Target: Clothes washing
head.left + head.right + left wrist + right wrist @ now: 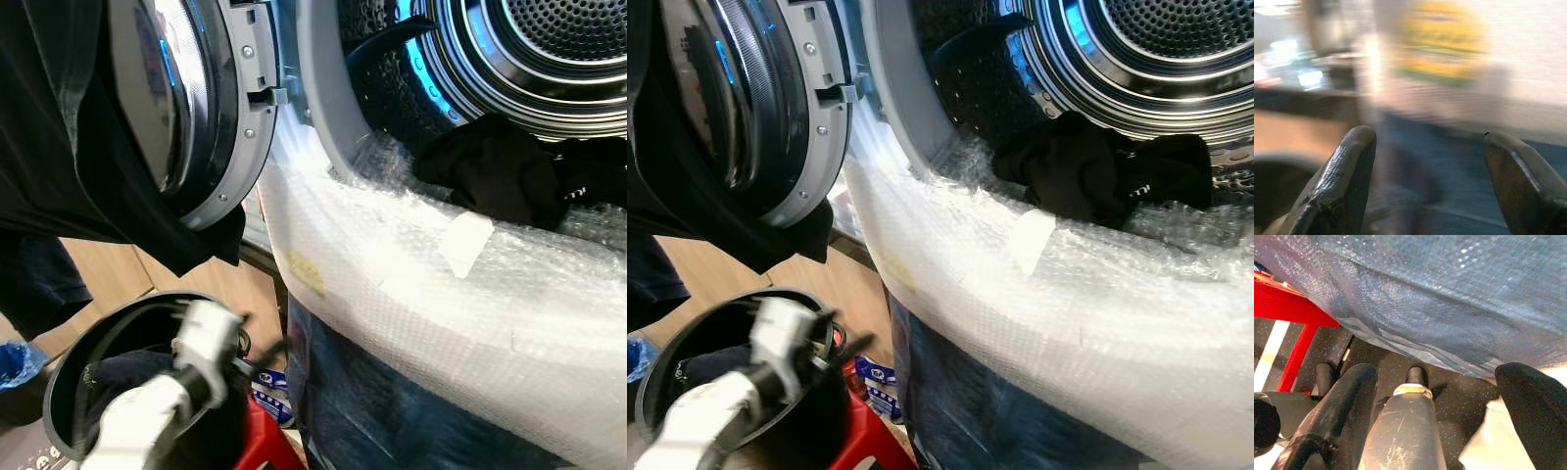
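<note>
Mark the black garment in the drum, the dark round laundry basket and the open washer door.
black garment (500, 171), left eye view, middle fold.
dark round laundry basket (61, 377), left eye view, rim.
open washer door (250, 108), left eye view, grey frame.

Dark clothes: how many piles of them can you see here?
3. One black garment lies in the drum's mouth, one hangs over the open door, and some sit in the basket below. More may be hidden deeper inside.
</note>
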`<state>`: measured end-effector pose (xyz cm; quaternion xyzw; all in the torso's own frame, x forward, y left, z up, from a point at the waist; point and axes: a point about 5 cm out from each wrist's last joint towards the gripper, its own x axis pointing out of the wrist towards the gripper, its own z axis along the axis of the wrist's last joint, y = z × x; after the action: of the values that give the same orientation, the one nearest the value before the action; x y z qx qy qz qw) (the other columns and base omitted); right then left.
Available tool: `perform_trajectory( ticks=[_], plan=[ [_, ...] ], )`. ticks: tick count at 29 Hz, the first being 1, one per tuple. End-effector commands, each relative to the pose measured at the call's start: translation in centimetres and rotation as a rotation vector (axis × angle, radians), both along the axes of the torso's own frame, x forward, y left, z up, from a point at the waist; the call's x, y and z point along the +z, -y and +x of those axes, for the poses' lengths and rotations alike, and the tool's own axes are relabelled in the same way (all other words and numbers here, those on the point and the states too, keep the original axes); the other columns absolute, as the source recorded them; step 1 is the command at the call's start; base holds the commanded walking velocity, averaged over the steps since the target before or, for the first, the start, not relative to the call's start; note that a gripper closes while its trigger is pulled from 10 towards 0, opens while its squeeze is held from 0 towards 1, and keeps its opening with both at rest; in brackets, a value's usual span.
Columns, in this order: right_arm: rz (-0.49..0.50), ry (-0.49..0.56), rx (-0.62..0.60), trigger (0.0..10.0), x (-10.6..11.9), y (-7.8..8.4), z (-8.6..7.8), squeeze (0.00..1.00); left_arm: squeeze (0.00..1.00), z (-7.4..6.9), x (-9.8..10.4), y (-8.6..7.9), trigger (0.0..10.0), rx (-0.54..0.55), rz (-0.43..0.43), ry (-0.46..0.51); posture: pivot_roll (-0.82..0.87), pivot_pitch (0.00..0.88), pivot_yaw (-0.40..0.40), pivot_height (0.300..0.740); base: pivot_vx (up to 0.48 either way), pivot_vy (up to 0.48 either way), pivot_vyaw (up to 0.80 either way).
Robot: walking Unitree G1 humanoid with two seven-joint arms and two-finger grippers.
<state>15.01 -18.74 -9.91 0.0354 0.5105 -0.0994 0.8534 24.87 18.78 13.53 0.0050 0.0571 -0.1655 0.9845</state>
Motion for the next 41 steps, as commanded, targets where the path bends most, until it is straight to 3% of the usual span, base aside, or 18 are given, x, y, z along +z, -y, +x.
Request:
perform_trajectory(
  ticks=[1,2,4,6,7,8,9,13,19,22,24,25,26,41],
  plan=[
    [0.019,0.019,-0.015,10.0,0.1,-0.2,0.2,0.00,0.00,-0.3,-1.3,-2.8,10.0,0.152,0.015,-0.067,0.17,0.000,0.071,0.740,0.000,0.000,0.00],
    [0.019,0.019,-0.015,10.0,0.1,-0.2,0.2,0.00,0.00,-0.3,-1.3,-2.8,10.0,0.152,0.015,-0.067,0.17,0.000,0.071,0.740,0.000,0.000,0.00],
    [0.015,0.029,-0.028,10.0,0.2,0.0,0.6,0.00,0.00,-0.2,-2.0,-6.7,10.0,0.428,-0.060,-0.119,0.18,0.000,0.073,0.740,0.000,0.000,0.00],
    [0.017,0.031,-0.032,10.0,0.3,0.1,0.6,0.00,0.00,-0.2,-2.2,-7.2,10.0,0.464,-0.063,-0.132,0.18,0.000,0.073,0.740,0.000,0.000,0.00],
    [0.014,0.028,-0.028,10.0,0.3,0.1,0.6,0.00,0.05,-0.3,-2.4,-8.1,10.0,0.533,-0.085,-0.146,0.18,0.000,0.072,0.740,0.000,0.000,0.00],
    [0.015,0.027,-0.024,10.0,0.3,0.0,0.7,0.00,1.00,-0.3,-2.5,-8.9,10.0,0.593,-0.137,-0.154,0.18,0.000,0.075,0.740,0.000,0.000,0.00],
    [0.016,0.027,-0.022,10.0,0.3,-0.1,0.7,0.00,1.00,-0.3,-2.6,-10.0,10.0,0.671,-0.196,-0.162,0.19,0.000,0.073,0.740,0.000,0.000,0.00],
    [0.021,0.032,-0.030,10.0,0.3,-0.2,0.9,0.00,1.00,0.2,-2.1,-10.6,10.0,0.685,-0.247,-0.135,0.18,0.000,0.078,0.740,0.000,0.000,0.00],
    [0.029,0.029,-0.031,10.0,0.3,-0.4,0.8,0.00,1.00,0.3,-2.0,-13.3,10.0,0.770,-0.303,-0.171,0.18,0.009,0.075,0.740,0.000,0.000,0.00],
    [0.022,0.017,-0.041,10.0,0.1,-0.1,0.3,0.00,1.00,0.2,-3.1,-13.7,10.0,0.767,-0.333,-0.263,0.18,0.010,0.075,0.740,0.000,0.000,0.00],
    [0.020,0.012,-0.042,10.0,0.0,0.1,0.1,0.00,1.00,0.1,-4.2,-13.5,10.0,0.746,-0.254,-0.343,0.18,0.012,0.072,0.740,0.000,0.000,0.00],
    [0.020,0.011,-0.042,10.0,0.0,0.2,0.0,0.00,0.76,0.0,-4.5,-13.3,10.0,0.730,-0.244,-0.363,0.18,0.013,0.073,0.740,0.000,0.000,0.00],
    [0.020,0.011,-0.044,10.0,0.0,0.3,0.0,0.00,0.00,-0.1,-4.5,-13.3,10.0,0.736,-0.235,-0.366,0.17,0.016,0.073,0.740,0.000,0.000,0.00],
    [0.045,0.021,-0.046,10.0,0.1,0.1,0.3,0.00,0.00,1.0,-5.4,-12.2,10.0,0.702,-0.240,-0.409,0.18,0.010,0.059,0.740,0.000,0.000,0.00]
  ],
)
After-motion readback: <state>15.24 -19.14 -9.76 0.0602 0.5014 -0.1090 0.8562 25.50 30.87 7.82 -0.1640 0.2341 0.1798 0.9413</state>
